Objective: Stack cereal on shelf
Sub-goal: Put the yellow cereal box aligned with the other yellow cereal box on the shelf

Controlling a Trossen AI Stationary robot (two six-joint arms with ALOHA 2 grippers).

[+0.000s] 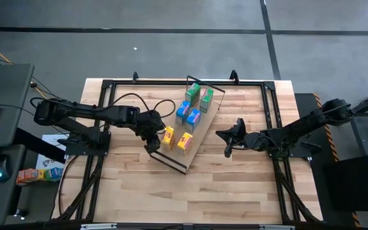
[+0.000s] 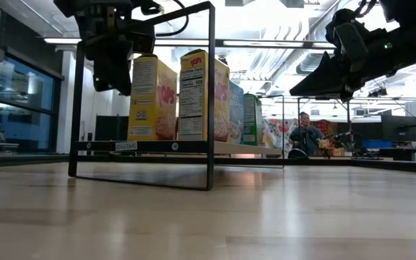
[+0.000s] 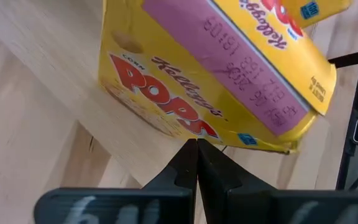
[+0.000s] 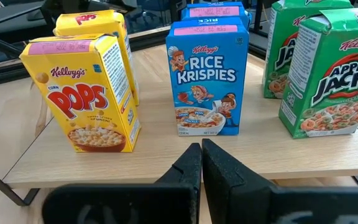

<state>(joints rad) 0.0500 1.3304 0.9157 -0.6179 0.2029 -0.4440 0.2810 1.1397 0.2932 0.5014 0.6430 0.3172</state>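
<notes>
The shelf [image 1: 200, 134], a light-wood board on a black wire frame [image 2: 210, 94], lies slantwise mid-table. Six cereal boxes stand upright on it: two green [image 1: 193, 92] [image 4: 331, 74] at the far end, two blue [image 1: 193, 119] [image 4: 207, 78] in the middle, two yellow [image 1: 184, 141] [image 1: 167, 136] at the near end. My left gripper [image 1: 152, 144] [image 3: 197, 149] is shut and slants down beside the shelf's left side, right at the left yellow box [image 3: 185, 81]. My right gripper [image 1: 229, 151] [image 4: 202, 152] is shut and hovers right of the shelf, facing the boxes and apart from them. My left gripper's shut fingertips [image 3: 191, 155] stand right at the left yellow box's printed front face, near one of its edges [image 3: 229, 138], coming slantwise from above and the table's left. I cannot tell whether they touch it. The box stands upright on the board.
Black rails [image 1: 107, 102] frame the tabletop on all sides. Bare plank tabletop [image 1: 190, 198] stretches from the shelf to the near edge. A side desk with a mouse [image 1: 2, 169] sits off the table's left. A person [image 2: 308, 137] sits in the room beyond.
</notes>
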